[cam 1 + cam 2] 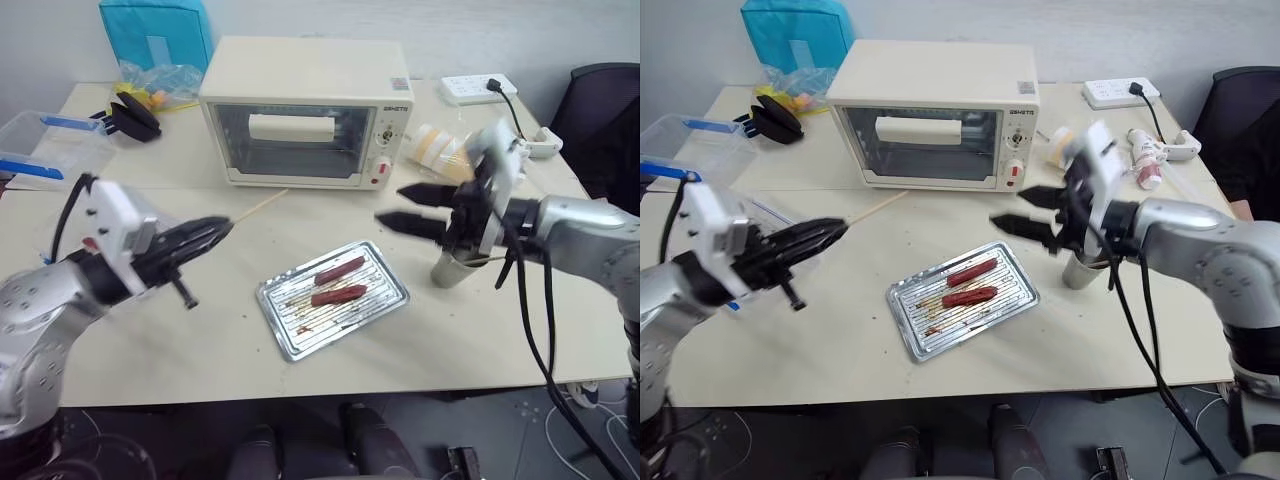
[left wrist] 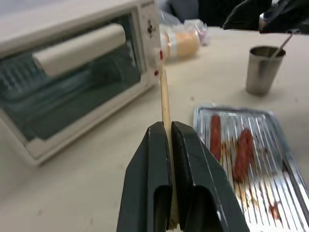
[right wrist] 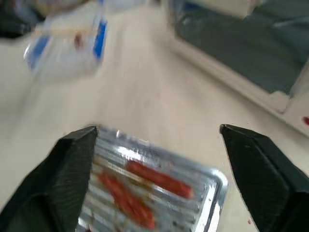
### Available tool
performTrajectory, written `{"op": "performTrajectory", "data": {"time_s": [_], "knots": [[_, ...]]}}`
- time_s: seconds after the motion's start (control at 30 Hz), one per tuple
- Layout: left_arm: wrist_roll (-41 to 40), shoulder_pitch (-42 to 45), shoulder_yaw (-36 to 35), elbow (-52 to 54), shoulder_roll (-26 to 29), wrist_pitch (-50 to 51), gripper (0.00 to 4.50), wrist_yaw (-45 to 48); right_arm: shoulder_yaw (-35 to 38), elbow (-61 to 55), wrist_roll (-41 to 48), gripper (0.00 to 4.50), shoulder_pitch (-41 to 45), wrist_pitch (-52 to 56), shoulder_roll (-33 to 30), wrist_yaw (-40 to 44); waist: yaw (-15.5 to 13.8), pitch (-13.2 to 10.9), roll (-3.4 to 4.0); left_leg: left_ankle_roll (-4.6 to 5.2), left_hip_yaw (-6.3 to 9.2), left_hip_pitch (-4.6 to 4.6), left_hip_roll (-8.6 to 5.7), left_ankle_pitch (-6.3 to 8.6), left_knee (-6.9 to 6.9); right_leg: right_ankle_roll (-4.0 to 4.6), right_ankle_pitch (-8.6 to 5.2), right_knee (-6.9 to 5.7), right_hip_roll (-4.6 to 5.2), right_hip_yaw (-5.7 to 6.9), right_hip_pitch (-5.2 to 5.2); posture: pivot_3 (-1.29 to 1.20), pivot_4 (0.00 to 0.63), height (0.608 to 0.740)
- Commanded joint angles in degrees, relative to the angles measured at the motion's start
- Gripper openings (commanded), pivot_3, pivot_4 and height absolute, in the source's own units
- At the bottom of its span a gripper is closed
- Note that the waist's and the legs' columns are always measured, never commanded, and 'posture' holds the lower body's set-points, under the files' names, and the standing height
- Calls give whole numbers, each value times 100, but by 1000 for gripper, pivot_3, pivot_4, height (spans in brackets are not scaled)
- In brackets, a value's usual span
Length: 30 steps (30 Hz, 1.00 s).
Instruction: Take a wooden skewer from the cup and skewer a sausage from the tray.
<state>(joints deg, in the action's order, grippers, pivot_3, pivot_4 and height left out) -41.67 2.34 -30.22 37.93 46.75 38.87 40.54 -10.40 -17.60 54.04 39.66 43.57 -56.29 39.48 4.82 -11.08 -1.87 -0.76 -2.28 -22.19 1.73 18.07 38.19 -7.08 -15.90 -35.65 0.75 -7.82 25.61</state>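
My left gripper (image 1: 215, 232) is shut on the wooden skewer (image 1: 260, 207), whose thin pale shaft points toward the oven; it runs between the black fingers (image 2: 154, 164) in the left wrist view. My right gripper (image 1: 392, 205) is open and holds nothing. It hovers left of the steel cup (image 1: 450, 270), above the table past the tray's far end. The cup (image 2: 260, 70) has another stick leaning in it. On the silver ribbed tray (image 1: 295, 335) lie two red sausages (image 1: 340, 270) (image 1: 338, 294). They also show below the right gripper (image 3: 158, 128) as sausages (image 3: 159, 179).
A cream toaster oven (image 1: 305, 110) stands behind the tray. A clear plastic box with blue clips (image 1: 40, 145) sits far left, wrapped paper cups (image 1: 435, 145) right of the oven, a power strip (image 1: 480, 90) at the back right. A black chair (image 1: 610, 110) stands beyond the table's right edge.
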Motion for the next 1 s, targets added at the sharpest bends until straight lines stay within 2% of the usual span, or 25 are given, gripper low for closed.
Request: {"op": "performTrajectory", "data": {"time_s": [0.03,0.23,0.43,0.53,0.6,1.0], "knots": [[-457,-512,-549,647,197,128,0,238,-683,87,-1819,4476,-22,-1608,-92,1433,0,0,-1,0,0,0,0,0,1,-1,1,0,0,1,0,0,150,740],[-773,-1057,-823,1055,266,232,0,168,-1250,870,-3156,4476,135,-2667,563,2359,-3,1,-2,-2,6,6,1,-1,5,6,4,-13,-1,12,-5,0,150,740],[-931,-1538,-1124,1254,335,266,0,226,-1570,1722,-4109,4476,272,-3202,1204,2715,27,1,-2,-4,4,16,3,-2,6,16,4,-25,-6,12,-5,0,150,740],[-1017,-1549,-1199,1259,366,263,0,125,-1641,1972,-4398,3889,253,-3340,1474,2839,18,1,-2,-10,8,19,6,-5,6,24,1,-31,-10,17,-4,0,150,740],[-1066,-1535,-1212,1267,387,268,0,57,-1649,2067,-4534,3272,239,-3385,1614,2908,16,1,-2,-12,9,19,5,-7,6,24,1,-33,-10,17,-4,0,150,740],[-1103,-1538,-1166,1254,392,165,0,-110,-1611,2663,-5055,3272,299,-3483,2268,2988,31,1,-2,-16,13,23,4,-9,7,27,3,-37,-11,23,-7,0,150,740]]}}
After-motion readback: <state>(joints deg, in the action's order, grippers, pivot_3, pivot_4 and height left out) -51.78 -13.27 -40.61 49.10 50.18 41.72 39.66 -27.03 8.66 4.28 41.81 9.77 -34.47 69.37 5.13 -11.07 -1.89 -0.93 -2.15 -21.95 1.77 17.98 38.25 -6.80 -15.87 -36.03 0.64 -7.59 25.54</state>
